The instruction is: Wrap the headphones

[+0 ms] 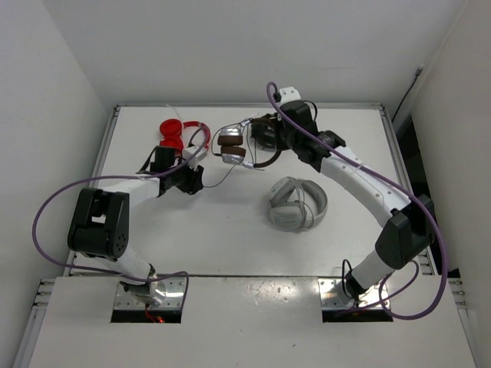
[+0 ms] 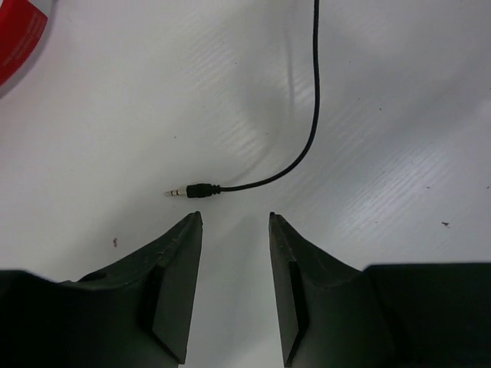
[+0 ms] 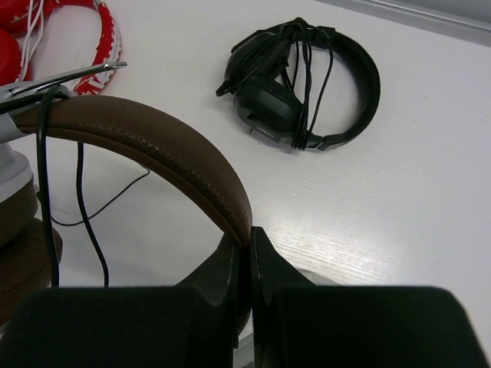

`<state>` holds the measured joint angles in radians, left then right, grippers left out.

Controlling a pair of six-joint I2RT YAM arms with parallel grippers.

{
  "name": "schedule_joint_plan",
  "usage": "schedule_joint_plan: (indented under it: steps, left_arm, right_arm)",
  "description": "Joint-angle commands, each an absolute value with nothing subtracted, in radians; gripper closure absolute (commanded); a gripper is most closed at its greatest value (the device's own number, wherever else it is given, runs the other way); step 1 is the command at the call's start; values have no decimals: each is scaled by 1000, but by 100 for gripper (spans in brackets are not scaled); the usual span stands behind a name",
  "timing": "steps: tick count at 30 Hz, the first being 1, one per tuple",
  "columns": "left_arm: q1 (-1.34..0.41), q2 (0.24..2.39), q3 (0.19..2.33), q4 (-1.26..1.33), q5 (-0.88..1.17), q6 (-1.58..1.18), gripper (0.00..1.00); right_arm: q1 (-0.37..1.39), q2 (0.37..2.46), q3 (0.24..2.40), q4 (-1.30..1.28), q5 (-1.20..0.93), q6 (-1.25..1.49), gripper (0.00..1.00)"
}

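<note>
The headphones have brown ear pads and silver cups and are held up above the table's far middle. My right gripper is shut on their brown headband, with the fingertips closed on its edge in the right wrist view. The thin black cable hangs from the cups to the table. Its jack plug lies on the table just in front of my left gripper. The left gripper is open and empty, low over the table.
Red headphones lie at the far left, just behind the left gripper, and also show in the right wrist view. Larger light grey headphones lie right of centre. Black headphones with wrapped cable lie at the back.
</note>
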<state>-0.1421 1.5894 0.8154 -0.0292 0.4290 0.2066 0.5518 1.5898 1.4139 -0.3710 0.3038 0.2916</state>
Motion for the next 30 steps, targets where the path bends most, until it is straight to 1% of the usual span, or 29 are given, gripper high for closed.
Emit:
schedule_joint_plan:
  steps: [1,3,9,16,24,30]
  left_arm:
    - [-152,1582,839,8,448,416,54]
    - [-152,1624,882,-55,509,495,54]
    - [-143,1750,1030,-167,583,629,54]
    - [-121,1899,1247,-443,719,788,57]
    - [-83,1910,1289,-603,730,948,57]
    - [-83,1919,1289,-629,660,1012,57]
  right_arm:
    - [546,1591,1450,-313,281,334,100]
    - [546,1591,1450,-313,272,334,100]
    - [537,1600,1459,-313,261,334,100]
    - [528,1600,1468,-322,252,334,100]
    - [506,1591,1468,-322,233,334,100]
    - [506,1591,1468,-322,233,344,100]
